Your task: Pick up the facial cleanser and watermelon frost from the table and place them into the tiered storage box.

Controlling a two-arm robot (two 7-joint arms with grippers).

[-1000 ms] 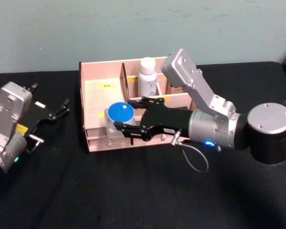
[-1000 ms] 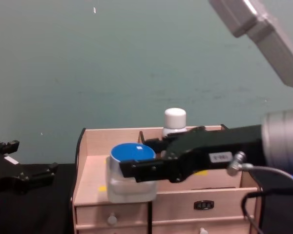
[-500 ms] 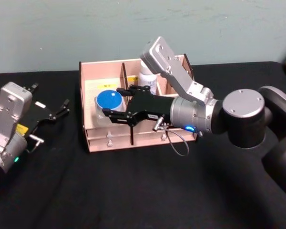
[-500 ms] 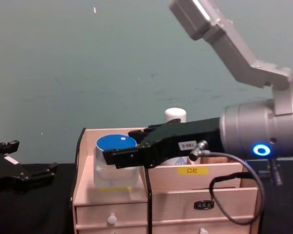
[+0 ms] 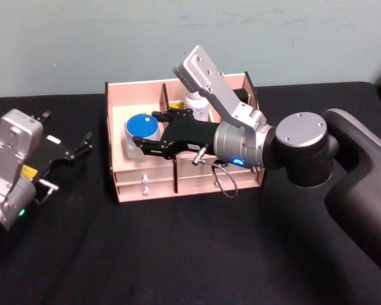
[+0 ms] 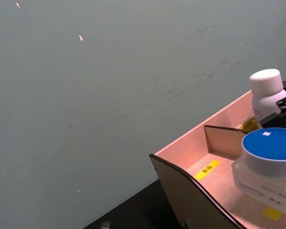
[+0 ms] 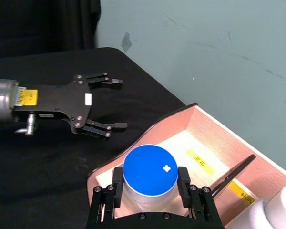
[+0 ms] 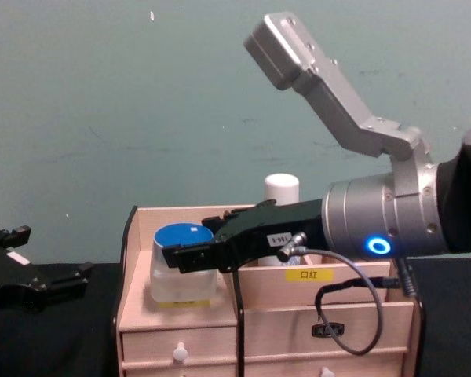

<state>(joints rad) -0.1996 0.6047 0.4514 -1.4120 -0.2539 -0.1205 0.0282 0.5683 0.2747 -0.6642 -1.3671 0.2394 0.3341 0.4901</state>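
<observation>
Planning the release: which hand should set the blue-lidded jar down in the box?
Right. The right hand grips the watermelon frost over the tiered storage box; the left hand sits open beside it.

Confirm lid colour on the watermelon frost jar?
Bright blue lid on the watermelon frost jar, clearest in the right wrist view.

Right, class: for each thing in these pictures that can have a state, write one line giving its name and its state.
watermelon frost: lid on, upright, gripped over the box's left compartment.
facial cleanser: capped, upright in a rear compartment.
tiered storage box: drawers shut.
right gripper: shut on the jar.
left gripper: open, holding nothing, above the table left of the box.
</observation>
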